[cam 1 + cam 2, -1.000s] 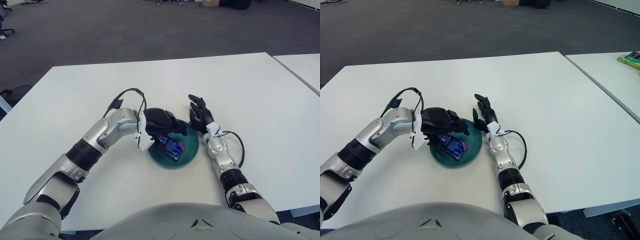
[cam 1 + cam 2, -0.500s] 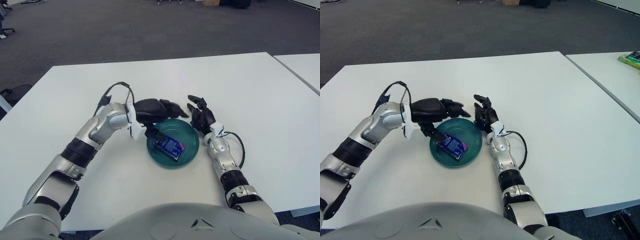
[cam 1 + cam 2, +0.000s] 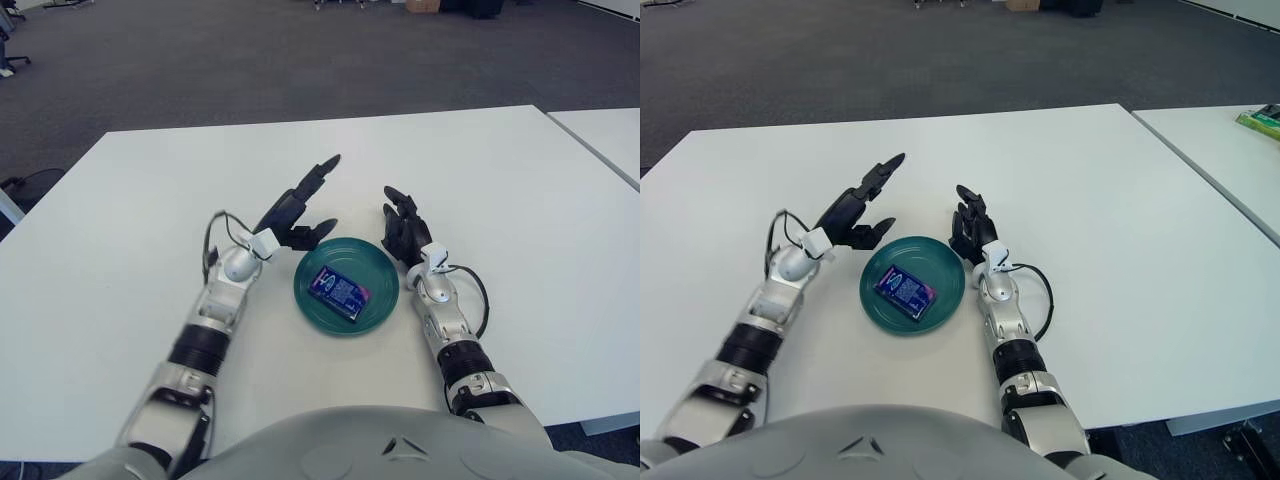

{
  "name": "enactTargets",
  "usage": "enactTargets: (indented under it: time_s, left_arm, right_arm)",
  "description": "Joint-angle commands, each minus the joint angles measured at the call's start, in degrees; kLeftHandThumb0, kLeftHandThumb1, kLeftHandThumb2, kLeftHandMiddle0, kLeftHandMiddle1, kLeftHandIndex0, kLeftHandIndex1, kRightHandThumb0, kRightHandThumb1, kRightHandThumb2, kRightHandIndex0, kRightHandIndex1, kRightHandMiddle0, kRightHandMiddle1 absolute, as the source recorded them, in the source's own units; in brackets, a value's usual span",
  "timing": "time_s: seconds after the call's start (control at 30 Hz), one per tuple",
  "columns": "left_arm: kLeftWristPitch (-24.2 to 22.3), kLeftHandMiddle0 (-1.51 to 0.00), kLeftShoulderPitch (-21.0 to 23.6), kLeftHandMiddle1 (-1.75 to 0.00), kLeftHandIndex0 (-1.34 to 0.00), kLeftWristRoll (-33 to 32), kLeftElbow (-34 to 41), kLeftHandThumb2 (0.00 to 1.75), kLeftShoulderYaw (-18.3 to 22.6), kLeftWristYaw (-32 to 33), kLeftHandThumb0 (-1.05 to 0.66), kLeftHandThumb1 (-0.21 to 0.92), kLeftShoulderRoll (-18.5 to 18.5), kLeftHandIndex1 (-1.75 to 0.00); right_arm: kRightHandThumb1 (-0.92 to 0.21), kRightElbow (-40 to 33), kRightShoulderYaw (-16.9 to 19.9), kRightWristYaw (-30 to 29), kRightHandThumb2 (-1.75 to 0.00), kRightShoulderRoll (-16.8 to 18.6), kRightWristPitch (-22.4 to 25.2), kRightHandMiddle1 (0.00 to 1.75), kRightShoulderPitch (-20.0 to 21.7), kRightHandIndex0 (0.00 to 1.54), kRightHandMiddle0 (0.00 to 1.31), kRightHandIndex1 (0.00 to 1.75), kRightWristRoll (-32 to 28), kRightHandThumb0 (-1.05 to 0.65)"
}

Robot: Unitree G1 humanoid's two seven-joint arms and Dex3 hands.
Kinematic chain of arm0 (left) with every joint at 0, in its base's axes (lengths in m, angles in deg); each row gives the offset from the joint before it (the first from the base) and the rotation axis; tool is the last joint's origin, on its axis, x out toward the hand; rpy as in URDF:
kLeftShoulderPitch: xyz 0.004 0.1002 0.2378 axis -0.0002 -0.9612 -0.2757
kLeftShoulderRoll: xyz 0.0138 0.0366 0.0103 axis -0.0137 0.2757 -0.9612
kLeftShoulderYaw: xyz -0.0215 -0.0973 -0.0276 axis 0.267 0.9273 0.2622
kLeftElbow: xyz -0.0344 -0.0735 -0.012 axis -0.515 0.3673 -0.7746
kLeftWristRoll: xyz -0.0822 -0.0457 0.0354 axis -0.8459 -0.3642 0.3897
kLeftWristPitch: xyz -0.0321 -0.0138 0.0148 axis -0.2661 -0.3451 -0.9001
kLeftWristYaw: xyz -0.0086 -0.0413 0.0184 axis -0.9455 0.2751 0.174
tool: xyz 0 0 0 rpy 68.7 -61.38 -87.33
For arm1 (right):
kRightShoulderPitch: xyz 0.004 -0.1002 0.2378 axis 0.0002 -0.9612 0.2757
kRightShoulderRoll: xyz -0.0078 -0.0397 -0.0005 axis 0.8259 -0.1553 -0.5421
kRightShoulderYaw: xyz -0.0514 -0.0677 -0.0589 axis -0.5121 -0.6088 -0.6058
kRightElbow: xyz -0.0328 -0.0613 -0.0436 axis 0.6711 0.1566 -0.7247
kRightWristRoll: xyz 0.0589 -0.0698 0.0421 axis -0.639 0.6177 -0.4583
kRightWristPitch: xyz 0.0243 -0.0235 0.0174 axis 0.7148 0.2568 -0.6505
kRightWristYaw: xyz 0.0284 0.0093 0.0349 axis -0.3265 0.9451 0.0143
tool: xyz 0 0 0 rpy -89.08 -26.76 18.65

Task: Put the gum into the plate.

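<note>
The small blue gum pack (image 3: 338,291) lies flat in the round green plate (image 3: 378,305). The left hand (image 3: 296,212), at ten o'clock from the plate, has its fingers spread wide and holds nothing. The right hand (image 3: 404,232), at two o'clock, is loose and empty too.

gum (image 3: 337,291): blue, maybe white print | plate (image 3: 380,301): teal | table (image 3: 500,180): white
</note>
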Motion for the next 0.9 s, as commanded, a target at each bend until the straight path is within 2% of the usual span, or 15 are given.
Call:
enactTargets:
  time_s: [0.0,0.1,0.2,0.37,0.5,0.6,0.73,0.87]
  left_arm:
    - [-2.8,-0.12,-5.6,-0.01,-0.06,-8.8,2.0,0.86,4.3,7.0,-0.94,0.92,9.0,-0.17]
    - [-3.3,-0.19,-6.6,-0.01,-0.02,-9.6,2.3,0.9,5.8,9.7,-0.88,0.92,11.4,-0.4]
    - [-3.6,-0.23,-7.2,-0.01,-0.01,-10.0,2.5,0.92,6.3,10.4,-0.84,0.92,11.9,-0.5]
    - [-3.4,-0.24,-7.4,-0.01,0.0,-11.5,0.3,0.93,7.7,10.3,-0.82,0.92,10.6,-0.52]
    - [-3.4,-0.24,-8.4,0.0,0.0,-11.5,-0.5,0.95,8.4,10.4,-0.82,0.92,10.1,-0.47]
    - [-3.2,-0.26,-9.4,-0.01,0.0,-11.3,-1.1,0.96,8.8,10.4,-0.82,0.92,9.8,-0.52]
    - [-2.3,-0.33,-11.0,-0.02,0.0,-10.6,-2.8,0.97,9.2,10.4,-0.82,0.92,9.4,-0.65]
    - [-1.3,-0.39,-12.5,-0.03,-0.04,-8.2,-5.5,0.96,9.6,12.1,-0.82,0.92,9.1,-0.73]
  right_arm:
    - [-0.92,5.4,1.1,-0.5,-0.82,0.2,12.3,0.36,-7.7,0.18,0.0,0.02,-1.4,-0.74]
    - [-0.92,5.0,1.1,-0.4,-0.82,0.2,12.7,0.37,-7.9,0.19,0.0,0.02,-1.2,-0.74]
    - [-0.92,4.5,1.1,-0.3,-0.82,0.2,13.0,0.38,-8.1,0.19,0.0,0.02,-1.1,-0.73]
    - [-0.92,4.3,1.2,-0.4,-0.82,0.2,12.7,0.38,-8.4,0.2,0.0,0.02,-1.0,-0.72]
    - [-0.92,4.4,1.3,-0.6,-0.84,0.1,12.2,0.39,-8.5,0.21,0.0,0.02,-0.8,-0.72]
    - [-0.92,4.4,1.3,-0.7,-0.85,0.1,11.7,0.39,-8.6,0.21,0.0,0.02,-0.8,-0.72]
    - [-0.92,4.5,1.4,-0.6,-0.85,0.0,9.3,0.38,-9.0,0.21,0.0,0.01,-0.9,-0.7]
    - [-0.92,5.0,1.3,-1.0,-0.85,-0.1,4.5,0.35,-9.6,0.18,0.0,0.0,-0.3,-0.71]
